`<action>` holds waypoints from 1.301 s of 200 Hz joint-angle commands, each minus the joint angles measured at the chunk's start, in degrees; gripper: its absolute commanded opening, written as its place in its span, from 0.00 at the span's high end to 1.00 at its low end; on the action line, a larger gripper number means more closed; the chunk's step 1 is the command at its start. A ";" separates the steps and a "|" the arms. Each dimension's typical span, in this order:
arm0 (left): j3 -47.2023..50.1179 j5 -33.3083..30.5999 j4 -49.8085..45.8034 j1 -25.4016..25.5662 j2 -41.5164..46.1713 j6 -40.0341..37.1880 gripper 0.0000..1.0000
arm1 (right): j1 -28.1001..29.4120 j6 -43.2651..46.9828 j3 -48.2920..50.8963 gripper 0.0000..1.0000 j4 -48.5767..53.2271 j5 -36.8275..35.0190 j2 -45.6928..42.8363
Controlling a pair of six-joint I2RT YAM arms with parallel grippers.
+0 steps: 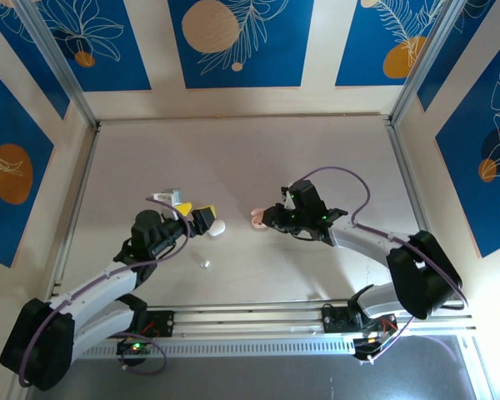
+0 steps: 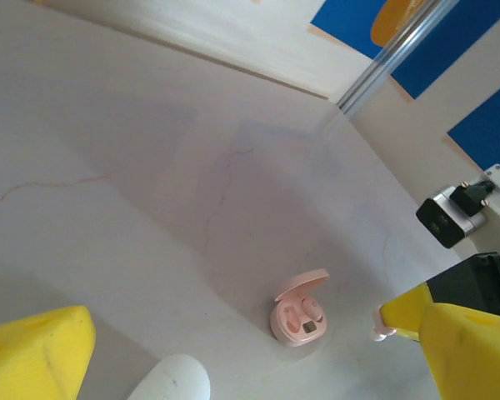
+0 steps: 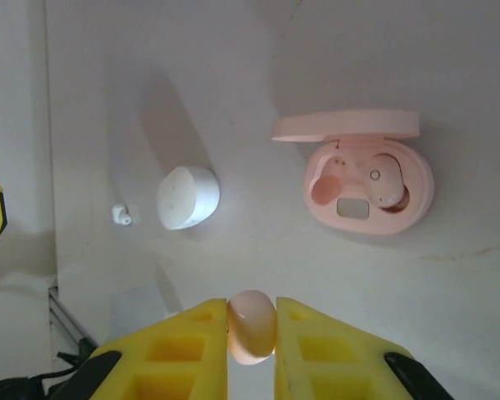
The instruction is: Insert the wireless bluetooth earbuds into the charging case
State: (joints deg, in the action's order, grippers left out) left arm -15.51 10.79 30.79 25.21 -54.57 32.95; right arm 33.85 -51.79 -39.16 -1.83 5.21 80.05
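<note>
Above the pale tabletop [image 1: 317, 158] the left jaws gape empty and the right jaws are closed in a grip, with the open pink case [image 3: 368, 185] at their 1 o'clock, the shut white case [image 3: 187, 197] at 11 o'clock, a pink earbud [image 3: 385, 179] seated in the pink case, a second pink earbud [image 3: 251, 327] pinched between the right jaws, and a white earbud [image 3: 122, 216] loose at the white case's 9 o'clock.

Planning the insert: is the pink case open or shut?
Open: the pink case has its lid hinged up, inner sockets exposed.

Top cam high at near edge, looking down on table [image 1: 233, 158]; left wrist low, oblique; right wrist close, near-vertical; all share pink case [image 3: 371, 187]
</note>
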 commanded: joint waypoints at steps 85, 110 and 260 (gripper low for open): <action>1.44 2.92 0.46 -2.01 5.48 3.10 0.00 | 4.64 -9.75 -2.92 0.83 -9.98 -13.48 8.69; 1.52 2.92 -0.07 -2.13 6.48 3.22 0.00 | 5.33 -11.02 -3.47 0.83 -10.12 -15.05 9.74; 1.71 3.36 -0.55 -2.95 8.51 3.70 0.00 | 6.80 -13.21 -4.50 0.83 -8.47 -17.95 12.41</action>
State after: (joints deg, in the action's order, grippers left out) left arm -14.22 13.06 30.37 23.09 -46.89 36.16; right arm 40.18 -64.25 -42.37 -11.00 -11.22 91.96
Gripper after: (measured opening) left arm 0.997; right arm 0.172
